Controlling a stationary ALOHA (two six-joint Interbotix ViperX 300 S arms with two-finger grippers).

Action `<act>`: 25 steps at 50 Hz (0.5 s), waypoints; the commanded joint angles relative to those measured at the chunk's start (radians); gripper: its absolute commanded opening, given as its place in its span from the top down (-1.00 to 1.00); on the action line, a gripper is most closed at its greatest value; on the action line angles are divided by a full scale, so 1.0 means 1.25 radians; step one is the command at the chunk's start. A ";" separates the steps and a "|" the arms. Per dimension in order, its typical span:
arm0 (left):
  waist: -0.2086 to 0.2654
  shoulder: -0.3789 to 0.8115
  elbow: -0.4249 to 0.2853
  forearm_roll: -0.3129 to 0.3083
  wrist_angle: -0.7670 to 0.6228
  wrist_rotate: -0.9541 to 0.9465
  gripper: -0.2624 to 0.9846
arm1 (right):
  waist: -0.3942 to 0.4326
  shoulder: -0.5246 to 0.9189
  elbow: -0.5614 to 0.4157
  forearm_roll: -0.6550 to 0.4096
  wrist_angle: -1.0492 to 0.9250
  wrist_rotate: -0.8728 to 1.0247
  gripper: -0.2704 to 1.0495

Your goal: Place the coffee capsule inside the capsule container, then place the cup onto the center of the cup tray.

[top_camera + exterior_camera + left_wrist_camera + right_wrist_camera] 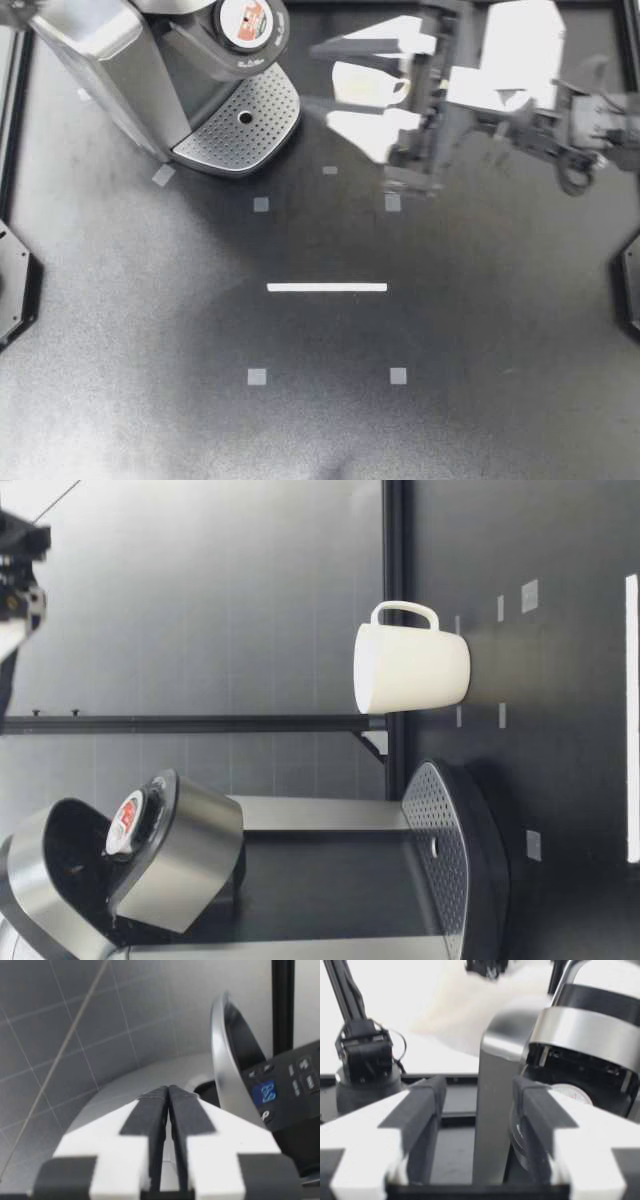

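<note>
Hovering over the table [320, 420], my right gripper [325, 82] has its fingers spread, facing the coffee machine [110, 60]. My left gripper [167, 1097] has its fingers pressed together, the machine's raised lid [220, 1060] just ahead. Farther on, the capsule [245, 22] sits in the machine's open holder [283, 25]. The cup [368, 85] stands upright on the table beside the cup tray [240, 125].

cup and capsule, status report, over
Left gripper shut, empty; right gripper open, empty. Capsule sits in the machine's open holder. Cup upright on the table, off the tray. Nothing on the tray.
</note>
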 commanded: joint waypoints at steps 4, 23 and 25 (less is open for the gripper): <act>0.006 0.007 -0.016 0.002 -0.004 -0.002 0.36 | 0.006 -0.037 0.021 0.001 -0.054 0.007 -0.23; 0.007 0.016 -0.016 0.001 -0.079 -0.033 0.36 | 0.012 -0.055 0.034 0.000 -0.063 0.009 -0.23; 0.006 0.018 -0.017 0.000 -0.090 -0.033 0.36 | 0.015 -0.056 0.034 0.000 -0.063 0.009 -0.23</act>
